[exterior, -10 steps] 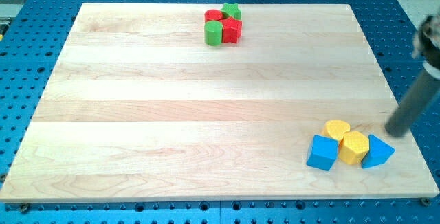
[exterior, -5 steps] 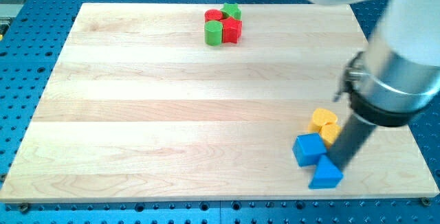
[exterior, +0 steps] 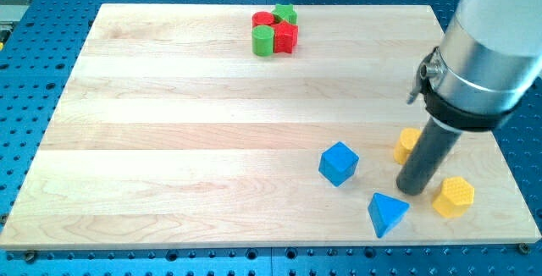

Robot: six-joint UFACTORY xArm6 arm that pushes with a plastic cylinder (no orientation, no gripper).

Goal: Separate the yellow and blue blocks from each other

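4 blocks sit scattered around my tip [exterior: 412, 190] near the view's lower right of the wooden board [exterior: 169, 140]. The rod has no jaws to open or close — it is 1 straight dark rod, and its lower end rests on the board among these blocks, touching none that I can make out for certain.

To the view's left of my tip lies the blue cube [exterior: 339, 163], well clear of it. Just below and slightly left of my tip sits the blue triangular block [exterior: 387, 213], near but apart. To the view's right of my tip is the yellow hexagonal block [exterior: 453, 196], also near and apart. Just above my tip, partly hidden behind the rod, a second yellow block [exterior: 406, 144] peeks out; its shape cannot be told.

Far from my tip, toward the view's top and left, 4 more blocks are bunched together — a green cylinder [exterior: 263, 41], a red block [exterior: 286, 37] beside it, another green block [exterior: 284, 13] and another red block [exterior: 263, 19] behind.
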